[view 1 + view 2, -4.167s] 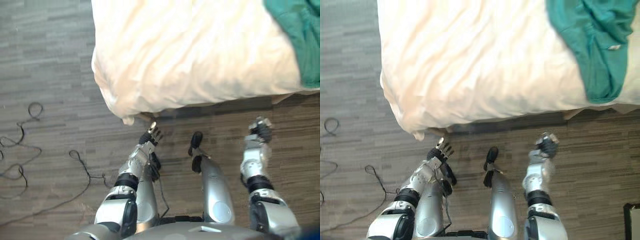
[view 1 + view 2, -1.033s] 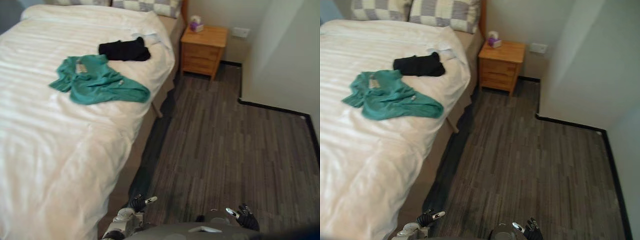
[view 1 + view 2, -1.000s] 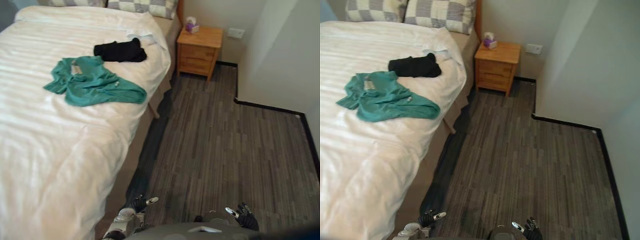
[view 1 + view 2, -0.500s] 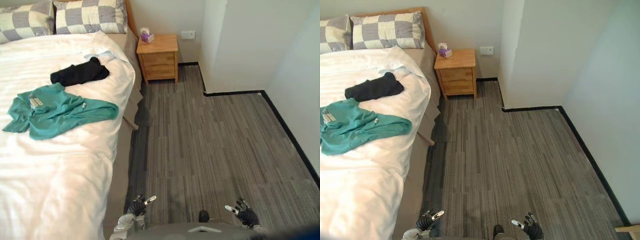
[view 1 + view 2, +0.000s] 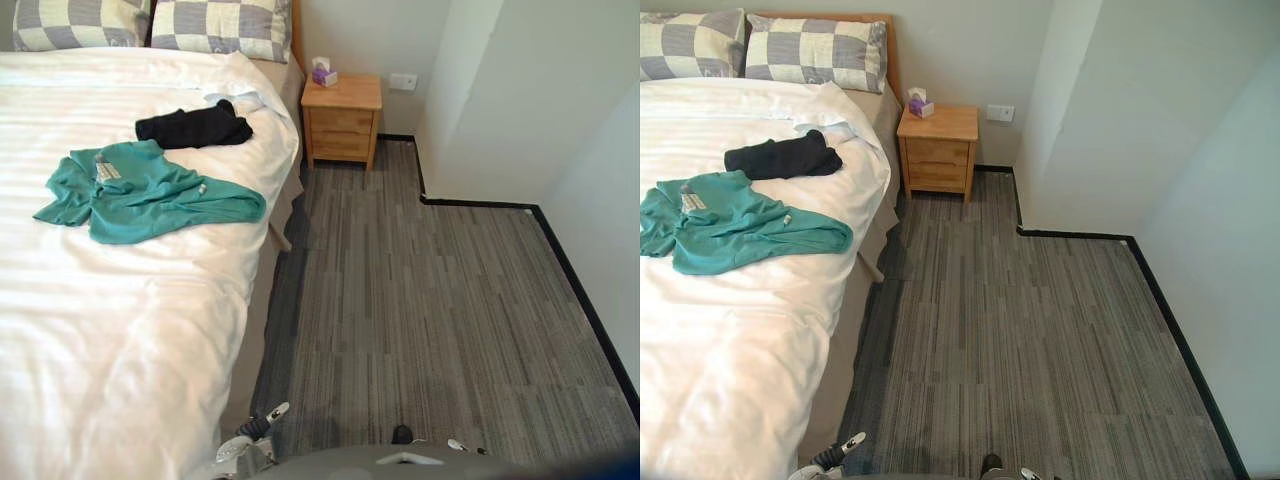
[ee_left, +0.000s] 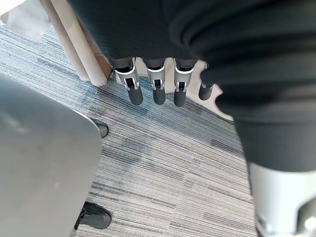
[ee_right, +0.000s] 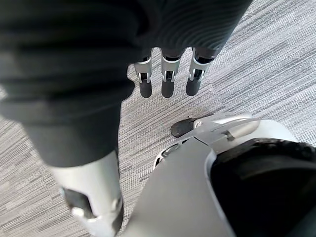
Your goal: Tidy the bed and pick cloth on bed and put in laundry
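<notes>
Green cloth [image 5: 150,190]: crumpled garment spread on the bed [image 5: 100,330], near the side edge that faces the floor.
Black cloth [image 5: 195,127]: smaller bunched piece just beside the green one, toward the checked pillows [image 5: 215,25].
Left robot hand [image 6: 159,91]: low over the striped floor by the bed frame, fingers straight and relaxed, holding nothing.
Right robot hand [image 7: 167,81]: hanging low over the floor, fingers loose and straight, empty.
Distance to work: both hands well apart from the clothes; approach along the bed likely needed first.
Handling, judged: soft, light, limp fabric; likely to drape, trail and slip from a shallow pinch; nothing fragile.
Where to grip, judged: the thick bunched folds at the middle of each piece, not a sleeve or hem, so less hangs down.
Bystander: wooden nightstand [image 5: 342,120] past the bed's head, out of the way.
</notes>
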Controlling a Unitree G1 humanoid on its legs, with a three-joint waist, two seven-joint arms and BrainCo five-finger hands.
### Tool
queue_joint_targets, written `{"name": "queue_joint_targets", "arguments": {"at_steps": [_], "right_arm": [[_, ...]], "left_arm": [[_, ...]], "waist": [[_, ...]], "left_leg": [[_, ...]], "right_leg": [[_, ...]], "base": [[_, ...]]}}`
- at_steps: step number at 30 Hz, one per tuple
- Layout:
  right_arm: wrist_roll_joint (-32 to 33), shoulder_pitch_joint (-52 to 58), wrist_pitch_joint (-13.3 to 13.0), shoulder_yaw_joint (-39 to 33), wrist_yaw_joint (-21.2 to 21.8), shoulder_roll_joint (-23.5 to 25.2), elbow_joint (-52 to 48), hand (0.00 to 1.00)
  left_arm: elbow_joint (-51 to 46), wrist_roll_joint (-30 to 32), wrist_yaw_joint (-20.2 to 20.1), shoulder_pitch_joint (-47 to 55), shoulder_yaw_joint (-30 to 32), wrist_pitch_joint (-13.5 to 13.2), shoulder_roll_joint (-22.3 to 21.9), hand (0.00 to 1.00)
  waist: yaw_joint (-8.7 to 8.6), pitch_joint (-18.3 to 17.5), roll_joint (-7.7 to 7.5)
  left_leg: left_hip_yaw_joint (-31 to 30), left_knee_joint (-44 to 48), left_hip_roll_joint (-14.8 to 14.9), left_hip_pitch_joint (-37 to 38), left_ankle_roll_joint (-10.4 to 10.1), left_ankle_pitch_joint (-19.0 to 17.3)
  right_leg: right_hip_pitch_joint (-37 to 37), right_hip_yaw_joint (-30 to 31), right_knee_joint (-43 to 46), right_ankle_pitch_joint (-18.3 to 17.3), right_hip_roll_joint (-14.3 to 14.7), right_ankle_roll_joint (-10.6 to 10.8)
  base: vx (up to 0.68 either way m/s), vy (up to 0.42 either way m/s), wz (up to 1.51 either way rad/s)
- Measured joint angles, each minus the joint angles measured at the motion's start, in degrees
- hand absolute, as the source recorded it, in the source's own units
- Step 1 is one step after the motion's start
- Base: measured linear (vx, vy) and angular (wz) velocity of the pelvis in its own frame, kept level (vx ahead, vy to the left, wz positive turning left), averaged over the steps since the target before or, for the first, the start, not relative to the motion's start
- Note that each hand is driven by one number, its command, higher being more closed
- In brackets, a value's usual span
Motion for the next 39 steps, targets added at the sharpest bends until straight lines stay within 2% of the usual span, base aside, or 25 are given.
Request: {"name": "queue_joint_targets", "arguments": {"at_steps": [3,5,6,7,8,9,10,11,12,14,16,17,18,20,22,24,25,26,27,29,30,33,36,38,39], "right_arm": [[1.9,0.3,-2.5,-0.2,1.6,0.3,0.0,0.00],[2.0,0.7,-4.5,-0.4,2.8,0.6,-0.1,0.00],[1.9,1.0,-5.9,-0.1,4.1,0.0,-0.8,0.00],[1.8,1.4,-7.0,0.3,5.3,-0.2,-1.9,0.00],[1.7,1.6,-8.4,0.5,5.9,0.9,-3.2,0.00],[1.8,3.1,-10.0,1.2,7.1,1.4,-4.9,0.00],[1.9,4.0,-10.6,2.3,7.5,1.1,-5.8,0.00],[1.9,4.1,-10.6,2.7,7.6,0.9,-5.8,0.00],[1.8,3.9,-10.7,3.0,7.7,0.2,-6.0,0.00],[1.8,2.9,-11.0,2.9,7.9,-0.4,-6.0,0.00],[1.8,1.9,-11.1,3.2,8.2,-0.3,-6.0,0.00],[1.8,0.9,-11.5,3.2,8.6,0.0,-6.1,0.00],[1.6,0.3,-11.7,3.2,8.7,0.1,-6.0,0.00],[1.4,-0.2,-11.9,4.3,8.7,1.3,-6.2,0.00],[1.4,-0.4,-12.0,4.2,8.5,1.7,-6.1,0.00],[0.7,-0.7,-11.8,4.1,8.0,2.9,-6.1,0.00],[-0.1,-0.6,-11.7,4.1,7.6,2.9,-5.8,0.00],[-0.2,0.1,-11.8,3.7,7.4,2.3,-5.6,0.00],[-0.2,-0.3,-11.8,2.4,7.2,1.9,-4.5,0.00],[-0.1,0.0,-11.7,1.6,7.0,1.9,-4.3,0.00],[0.1,0.4,-11.6,1.3,6.9,1.8,-3.4,0.00],[1.4,0.5,-11.8,1.3,6.8,1.6,-3.3,0.00],[3.3,0.6,-12.3,1.2,6.8,1.5,-4.3,0.00],[4.5,2.0,-12.6,1.2,6.8,1.8,-5.9,0.00],[4.7,2.4,-13.0,1.3,6.8,2.3,-6.6,0.00]], "left_arm": [[0.0,0.3,-0.2,0.1,0.0,-1.1,-0.1,0.00],[-0.2,0.3,0.0,0.3,0.1,-2.3,0.0,0.00],[-1.5,0.2,0.4,1.1,0.9,-3.1,-0.5,0.00],[-2.1,0.2,0.4,2.5,3.0,-3.9,-0.8,0.00],[-2.6,0.1,0.3,2.6,5.9,-4.8,-0.5,0.00],[-3.7,0.0,0.4,2.3,7.7,-5.8,-0.9,0.00],[-4.6,0.0,0.3,2.6,8.6,-6.6,-1.6,0.00],[-4.8,0.0,0.4,2.7,8.5,-7.1,-1.7,0.00],[-4.8,0.3,0.3,2.7,8.4,-7.7,-1.7,0.00],[-5.0,0.3,0.4,3.1,6.8,-8.6,-2.5,0.00],[-5.5,0.4,0.4,4.4,5.7,-9.7,-2.0,0.00],[-5.9,1.2,0.6,5.0,4.9,-10.0,-1.9,0.00],[-6.0,1.9,0.6,5.5,4.0,-10.0,-1.5,0.00],[-6.0,2.0,1.1,6.7,3.9,-10.2,-0.8,0.00],[-5.6,2.3,1.2,6.7,3.3,-10.6,-0.5,0.00],[-4.5,2.3,1.2,6.8,2.5,-11.0,0.2,0.00],[-4.4,2.4,1.2,7.4,1.7,-11.3,0.8,0.00],[-3.9,2.6,1.4,7.6,0.7,-11.3,0.5,0.00],[-2.4,4.7,1.6,7.3,-1.0,-11.4,1.8,0.00],[-2.4,5.3,1.6,6.8,-2.1,-12.0,2.7,0.00],[-2.4,6.7,1.6,6.7,-2.9,-12.0,3.3,0.00],[-2.1,7.1,1.8,6.6,-6.0,-11.4,4.4,0.00],[-2.0,6.9,1.7,4.5,-7.4,-10.5,4.2,0.00],[-2.2,6.9,1.6,3.6,-7.2,-10.5,3.5,0.00],[-2.3,7.0,1.6,3.3,-6.9,-10.7,3.1,0.00]], "waist": [[-0.24,0.3,-0.07],[-0.58,0.7,0.39],[-0.04,0.6,1.89],[0.62,0.6,2.43],[0.39,1.0,0.85],[0.30,1.5,1.34],[0.46,2.3,1.72],[0.60,3.0,1.08],[0.92,3.4,2.08],[0.83,3.9,2.88],[0.96,3.8,2.38],[0.88,3.8,2.39],[1.06,3.8,2.20],[1.62,3.3,0.57],[1.73,3.1,0.60],[1.90,3.1,-0.02],[1.91,1.8,-0.56],[1.56,0.1,0.42],[1.18,-0.4,-0.25],[0.94,0.4,-1.63],[0.75,0.7,-1.34],[-0.43,0.9,-1.22],[-2.01,1.9,0.20],[-2.56,2.4,0.92],[-2.62,2.6,0.75]], "left_leg": [[0.8,0.0,0.4,0.0,-0.1,-0.1],[2.6,1.6,1.5,-0.8,-2.1,-2.4],[5.2,5.3,4.0,-2.2,-3.2,-4.7],[7.9,11.4,5.8,-3.8,-4.2,-5.8],[11.2,24.2,7.2,-9.9,-4.4,-6.3],[12.2,41.8,11.2,-18.3,-0.7,-3.1],[10.2,52.0,13.0,-22.5,1.0,4.9],[9.2,55.1,12.7,-23.4,0.3,6.4],[8.7,57.0,12.4,-24.9,-1.0,3.0],[9.6,51.9,10.8,-26.6,-1.1,-0.4],[12.6,37.0,8.2,-26.3,-1.1,-0.8],[14.5,24.8,6.1,-26.3,-1.3,1.2],[15.1,14.9,4.4,-26.2,0.1,6.8],[17.3,11.0,2.6,-24.6,1.7,13.4],[18.4,14.2,2.6,-24.8,4.3,10.8],[20.5,21.4,4.1,-25.9,3.3,7.2],[20.0,20.0,2.5,-26.0,2.9,6.7],[19.0,15.0,2.0,-24.3,4.7,5.9],[18.8,12.3,-0.6,-20.9,6.6,3.5],[17.7,10.9,-3.3,-17.0,7.0,1.5],[16.5,10.0,-4.3,-13.9,6.9,0.4],[13.7,5.7,-4.5,-5.8,6.6,-0.4],[9.7,2.2,-1.6,0.1,5.4,-1.1],[7.8,1.9,0.2,2.1,3.8,-2.0],[7.8,1.9,0.9,3.5,2.2,-2.9]], "right_leg": [[0.1,0.0,0.0,-0.2,0.2,-0.1],[-0.3,-0.1,0.7,-2.4,0.9,-0.9],[-3.0,-0.9,6.7,-5.4,2.4,-2.6],[-5.5,-1.4,15.2,-9.2,3.3,-3.0],[-6.8,-1.7,20.1,-13.9,2.8,-2.5],[-6.8,-2.2,21.6,-17.5,2.4,-3.9],[-5.0,-1.7,22.4,-18.7,2.5,-4.6],[-3.6,-1.3,22.2,-19.3,2.1,-5.0],[-1.7,-0.4,21.9,-20.3,1.9,-6.0],[0.5,-0.3,21.0,-20.6,1.4,-5.1],[2.5,-0.1,19.1,-21.1,0.4,-4.3],[3.0,-0.1,17.6,-21.2,0.1,-3.5],[3.8,0.1,15.9,-21.4,-0.1,-2.7],[6.3,1.1,12.5,-21.0,-1.5,-0.5],[7.4,1.4,10.9,-19.2,-2.5,2.2],[9.1,4.1,11.1,-14.5,-2.9,2.9],[8.1,5.0,13.4,-14.3,-3.6,3.1],[6.4,5.4,17.3,-14.7,-3.2,3.1],[2.0,6.1,31.3,-15.7,-6.3,4.1],[-3.4,8.1,46.1,-10.4,-9.4,6.7],[-7.2,9.2,56.2,-8.7,-10.9,6.8],[-15.2,6.9,66.1,-15.4,-10.6,3.6],[-23.2,2.8,55.3,-19.6,-6.5,2.1],[-25.2,0.8,40.5,-17.6,-4.9,1.4],[-25.9,0.4,30.2,-13.2,-4.4,0.6]], "base": [[0.00,-0.003,-0.02],[0.00,-0.043,-0.29],[0.08,-0.083,-0.76],[0.11,-0.084,-0.86],[0.16,-0.143,-0.57],[0.12,-0.139,-0.28],[0.13,-0.151,-0.15],[0.22,-0.112,-0.23],[0.26,-0.110,-0.20],[0.20,-0.059,-0.13],[0.24,-0.001,-0.09],[0.36,0.059,-0.11],[0.41,0.087,-0.18],[0.44,0.114,-0.15],[0.52,0.157,-0.12],[0.48,0.211,-0.14],[0.27,0.207,-0.01],[0.43,0.285,0.21],[0.37,0.232,0.27],[0.38,0.156,0.39],[0.55,0.168,0.55],[0.51,0.083,0.50],[0.48,-0.060,0.73],[0.51,-0.175,0.85],[0.50,-0.232,0.72]]}}
